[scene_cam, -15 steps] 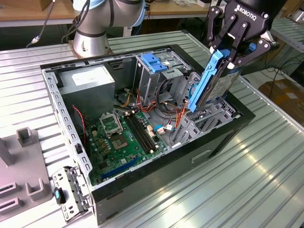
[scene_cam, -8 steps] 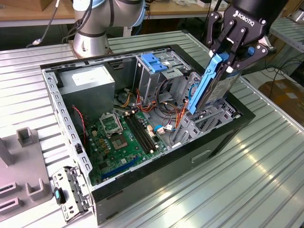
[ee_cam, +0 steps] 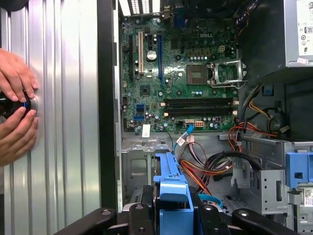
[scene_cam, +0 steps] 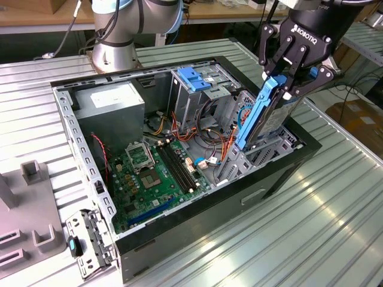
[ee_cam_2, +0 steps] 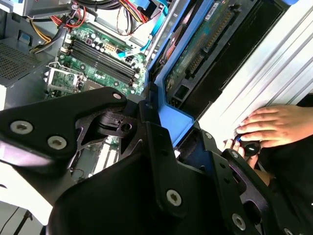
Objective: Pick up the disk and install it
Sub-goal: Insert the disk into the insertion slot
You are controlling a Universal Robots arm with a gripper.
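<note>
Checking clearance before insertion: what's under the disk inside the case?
Under the disk, gripped by the hand, sits a grey metal bay. The disk is above the bay's floor.

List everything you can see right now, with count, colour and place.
disk: one, dark with blue rails, nearly upright at the case's edge, exterior view's right
computer case: one, black, open, on the table
motherboard: one, green, case floor
power supply: one, grey, inside the case
drive cage: one, grey with blue handle, inside the case
table: one, ribbed silver, under the case
gripper: one, black, shut on the disk
person's hands: two, on the table beside the case
</note>
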